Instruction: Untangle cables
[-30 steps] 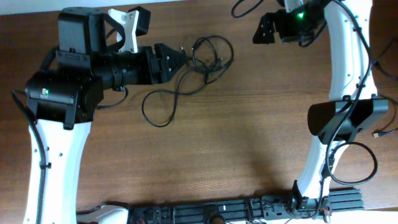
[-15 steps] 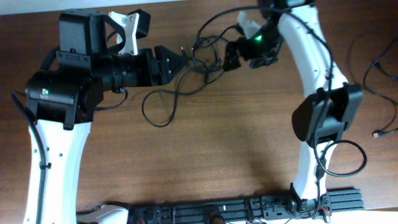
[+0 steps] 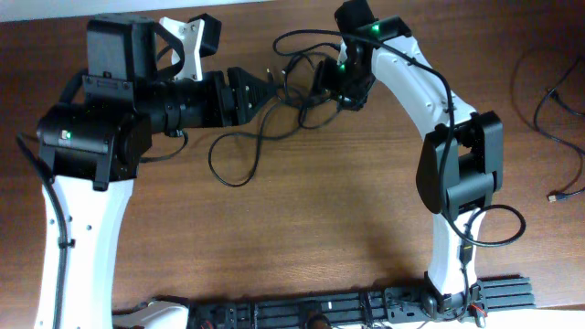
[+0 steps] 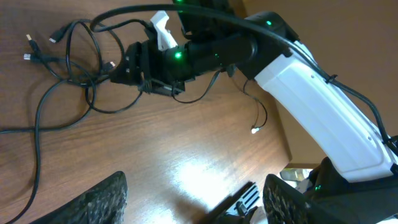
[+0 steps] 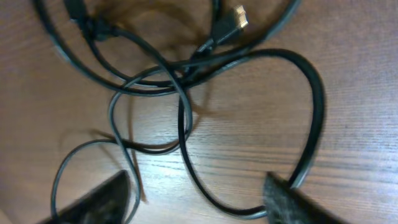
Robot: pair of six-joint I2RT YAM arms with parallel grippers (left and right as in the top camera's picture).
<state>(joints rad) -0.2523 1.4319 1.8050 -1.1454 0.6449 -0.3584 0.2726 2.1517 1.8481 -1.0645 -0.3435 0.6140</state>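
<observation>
The cables [image 3: 291, 102] are thin black cords tangled at the back middle of the table, with a loose loop [image 3: 233, 155] trailing toward the front left. My left gripper [image 3: 265, 91] sits at the tangle's left edge, open and empty. In the left wrist view [image 4: 193, 202] its fingers are wide apart, with the cables [image 4: 68, 68] ahead at upper left. My right gripper [image 3: 322, 87] is at the tangle's right side, low over it and open. In the right wrist view [image 5: 196, 202] its fingers straddle a cable loop [image 5: 186, 124]. A silver-tipped plug [image 5: 238, 17] lies at the top.
Another thin black cord [image 3: 547, 100] with a small plug [image 3: 553, 196] lies at the table's right edge. The right arm's white links [image 3: 430, 91] arch over the back right. A black rail [image 3: 366, 306] runs along the front edge.
My right arm has swung from the back right corner leftward and down to the tangle. The cables near it have shifted slightly. The left arm has not moved.
</observation>
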